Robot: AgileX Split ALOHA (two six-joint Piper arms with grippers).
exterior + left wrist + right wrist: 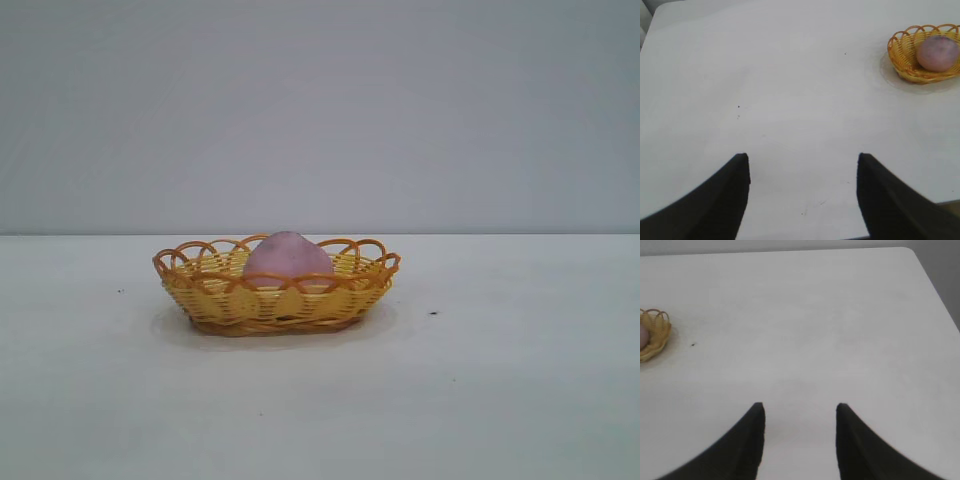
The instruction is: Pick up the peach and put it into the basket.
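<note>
Peach [288, 256] sits upright in basket [275, 300], rounded top up, poking above the looped rim; slightly pointed tip hard to make out. Basket's long axis runs left-right in exterior view, resting flat on white table [500, 400]. Nothing else inside. Few dark specks on tabletop nearby. Left gripper [803, 162] open, empty, over bare table, well apart from basket. Right gripper [800, 410] also open, empty, far from basket.
</note>
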